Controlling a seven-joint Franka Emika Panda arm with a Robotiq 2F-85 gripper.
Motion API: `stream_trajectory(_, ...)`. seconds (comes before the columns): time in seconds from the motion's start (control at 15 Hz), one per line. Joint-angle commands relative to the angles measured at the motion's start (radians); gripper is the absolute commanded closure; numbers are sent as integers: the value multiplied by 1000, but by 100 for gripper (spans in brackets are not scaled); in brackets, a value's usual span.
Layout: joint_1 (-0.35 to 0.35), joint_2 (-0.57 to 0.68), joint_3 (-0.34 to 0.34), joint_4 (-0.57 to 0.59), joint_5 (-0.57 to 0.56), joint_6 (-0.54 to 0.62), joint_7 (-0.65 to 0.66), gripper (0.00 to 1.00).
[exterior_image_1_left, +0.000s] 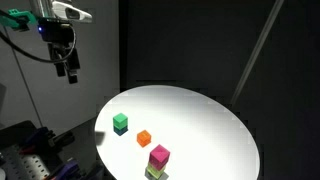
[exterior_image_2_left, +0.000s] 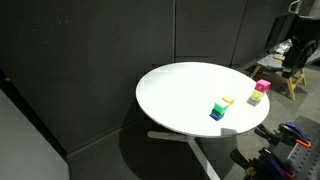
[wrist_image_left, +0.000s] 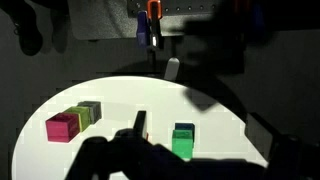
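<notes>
Gripper hangs high, above and beyond the table's left edge in an exterior view, well apart from everything. Fingers are spread and hold nothing.

Nearest thing is the green block. It sits on the white round table, left part, close to the rim. There's a darker blue layer under it in both exterior views, so it's probably stacked on a second block, but it's too small to be sure. The orange block is near it to the right, not touching. The pink block and olive block sit further right and nearer; the exterior views show that pair stacked, pink on top.

Risks, as a judgement:
- The green block is close to the rim, so an off-centre descent or a sideways nudge from a finger could slide it off the table.
- If it really is a two-block stack, a glancing touch could tip the top one off.
- The orange block is near enough that a wide finger could clip it.
- The wrist view is dark and blurred at the fingers, so alignment is hard to check from it.

Orientation: the green block is a cube with no real front and no long axis of its own. It stands upright, flat face up. Together with the dark layer, the pair's long axis runs vertical. In the wrist view its sides look roughly square to the frame.
</notes>
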Motion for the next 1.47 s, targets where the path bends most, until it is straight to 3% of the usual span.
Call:
stream_trajectory(0.0,8,1,-7,2,-5,-3,5,0)
stream_trajectory(0.6,13,24,-28,19,10,1,-15,0)
stream_trajectory(0.87,18,63,-78,44,29,23,-59,0)
stream_trajectory(1.4,28,225,-208,93,115,192,-241,0)
